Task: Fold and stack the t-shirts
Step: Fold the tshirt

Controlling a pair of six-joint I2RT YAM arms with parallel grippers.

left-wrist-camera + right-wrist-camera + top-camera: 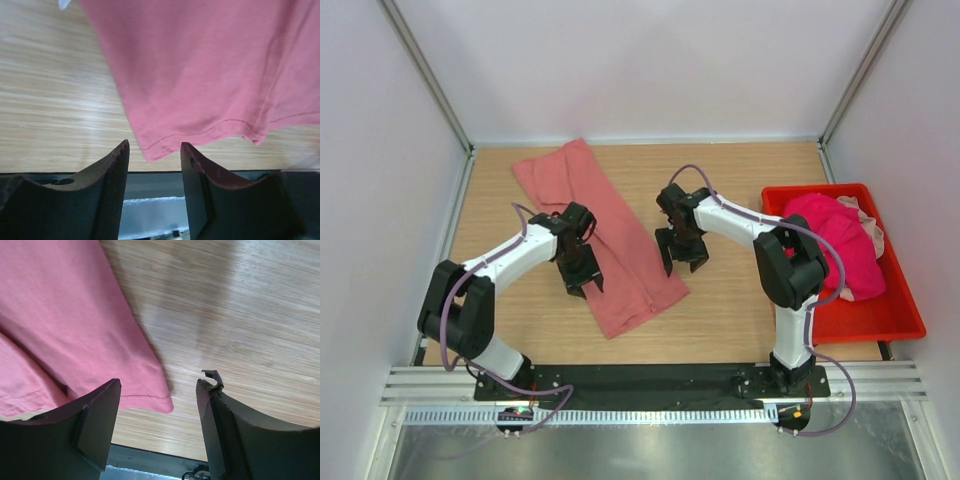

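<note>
A: Two grippers. Is either one holding anything?
B: No. The left gripper [585,285] hangs over the salmon t-shirt [620,250] near its hem, jaws apart. The right gripper [682,265] stands at its right edge, jaws wide.
A: And the shirts?
B: The salmon one lies in a long strip on the table [740,300] — the magenta t-shirt [835,245] and the pale pink t-shirt [870,225] are in the red bin [865,325].

Open tabletop [495,200] around t-shirt [620,240], bin [865,325] rightward

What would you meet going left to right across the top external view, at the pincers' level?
In order: left pincer, right pincer, red bin. The salmon t-shirt overlaps both pincers, so it is omitted.
</note>
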